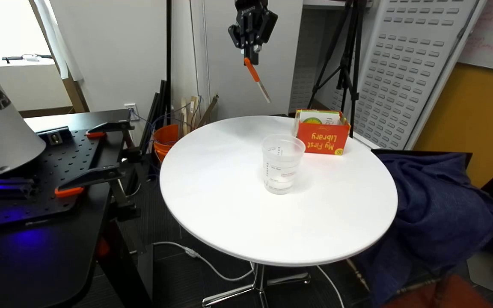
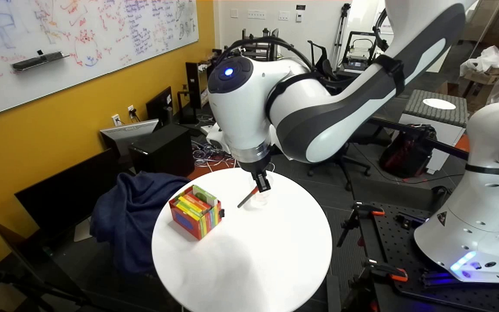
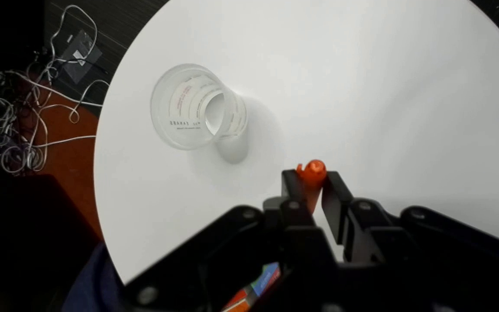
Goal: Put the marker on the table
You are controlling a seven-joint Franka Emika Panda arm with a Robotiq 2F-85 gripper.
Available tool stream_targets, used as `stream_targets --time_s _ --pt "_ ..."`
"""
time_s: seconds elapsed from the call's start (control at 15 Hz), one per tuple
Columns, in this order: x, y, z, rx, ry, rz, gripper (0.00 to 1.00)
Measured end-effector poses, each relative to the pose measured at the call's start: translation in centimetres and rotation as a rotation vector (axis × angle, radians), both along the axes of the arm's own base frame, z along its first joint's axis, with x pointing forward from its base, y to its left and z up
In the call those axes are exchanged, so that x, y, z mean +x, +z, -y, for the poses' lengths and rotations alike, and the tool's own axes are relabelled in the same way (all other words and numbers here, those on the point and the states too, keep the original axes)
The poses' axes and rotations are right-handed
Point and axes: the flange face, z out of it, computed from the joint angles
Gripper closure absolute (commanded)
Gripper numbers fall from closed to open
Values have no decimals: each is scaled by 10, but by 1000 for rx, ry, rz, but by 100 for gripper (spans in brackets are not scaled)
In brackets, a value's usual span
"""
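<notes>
The marker (image 1: 253, 72) is a thin stick with an orange-red cap end and a greyish lower part. My gripper (image 1: 250, 59) is shut on its orange end and holds it tilted, free end down, in the air above the round white table (image 1: 212, 192). In an exterior view the marker (image 2: 247, 197) slants down and away from the gripper (image 2: 263, 186) over the table (image 2: 271, 264). In the wrist view the marker's orange end (image 3: 314, 171) sits between the fingertips (image 3: 311, 180); its lower part is hidden behind the fingers.
A clear cup (image 1: 283, 169) stands upright near the table's middle; it also shows in the wrist view (image 3: 189, 108). An orange-red box of small books (image 1: 321, 139) stands near the table edge, also in an exterior view (image 2: 195, 214). A dark blue cloth (image 1: 439, 205) hangs beside the table.
</notes>
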Motion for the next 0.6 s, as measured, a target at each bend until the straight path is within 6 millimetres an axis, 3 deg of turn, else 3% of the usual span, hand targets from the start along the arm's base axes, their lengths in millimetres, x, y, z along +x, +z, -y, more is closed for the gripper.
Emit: stream_targets --time_s 0.6 --pt "6 -31 -28 30 42 2 95"
